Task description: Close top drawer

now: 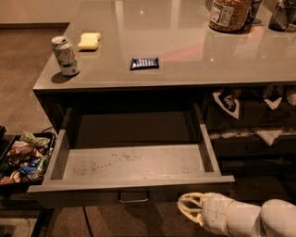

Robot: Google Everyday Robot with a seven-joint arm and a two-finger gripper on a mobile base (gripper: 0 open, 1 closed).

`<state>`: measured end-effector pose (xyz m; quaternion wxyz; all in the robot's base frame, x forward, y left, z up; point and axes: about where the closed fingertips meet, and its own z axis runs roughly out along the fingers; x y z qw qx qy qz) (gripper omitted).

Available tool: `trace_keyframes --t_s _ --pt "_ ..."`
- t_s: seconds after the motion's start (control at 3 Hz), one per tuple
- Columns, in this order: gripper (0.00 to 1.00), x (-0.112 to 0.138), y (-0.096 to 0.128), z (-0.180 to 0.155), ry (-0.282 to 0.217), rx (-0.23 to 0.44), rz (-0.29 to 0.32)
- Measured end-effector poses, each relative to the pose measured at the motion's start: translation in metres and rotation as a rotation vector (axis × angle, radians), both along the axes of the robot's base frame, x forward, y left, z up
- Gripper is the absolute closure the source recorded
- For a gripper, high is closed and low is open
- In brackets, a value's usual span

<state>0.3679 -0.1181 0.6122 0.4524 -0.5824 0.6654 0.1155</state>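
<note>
Where a long counter [194, 46] of smooth, glossy grey-beige runs across the upper part of the view, the top drawer [134, 163] stands wide open beneath its left portion, projecting toward the camera. The drawer is a wide, deep, dark-grey box with straight matte walls. Its flat floor is paler grey, speckled and scuffed with fine dark marks. A small metal loop handle [133, 198] sits at the centre of its tall flat front.

The gripper [186, 208] is low in the view, just right of the handle and below the drawer's front right corner. It is cream-coloured, ribbed and rounded, on a smooth, pale cylindrical wrist that enters from the lower right corner. It is closed, and it is not clear whether it touches the drawer front.

On the counter's left end stands an upright green-and-white soda can [64, 55], with a soft yellow sponge [89, 40] near it. A flat, dark-blue snack packet [144, 63] lies near the front edge, above the drawer. A jar [228, 14] with a printed label stands at the far right, beside a dark object [282, 14].

To the right of the drawer, dim compartments hold white rags [268, 134] and a black-and-white patch [227, 102]. At the lower left, a black tray [46, 137] holds crinkled, colourful packets. The floor [23, 69] is brown, short-pile carpet.
</note>
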Motion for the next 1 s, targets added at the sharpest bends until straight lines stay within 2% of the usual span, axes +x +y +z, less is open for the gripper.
trace_keyframes --t_s 0.67,1.0 --pt "1.00 0.035 0.010 0.009 -0.079 -0.030 0.004" --pt "1.00 0.044 0.010 -0.002 -0.073 -0.033 -0.005"
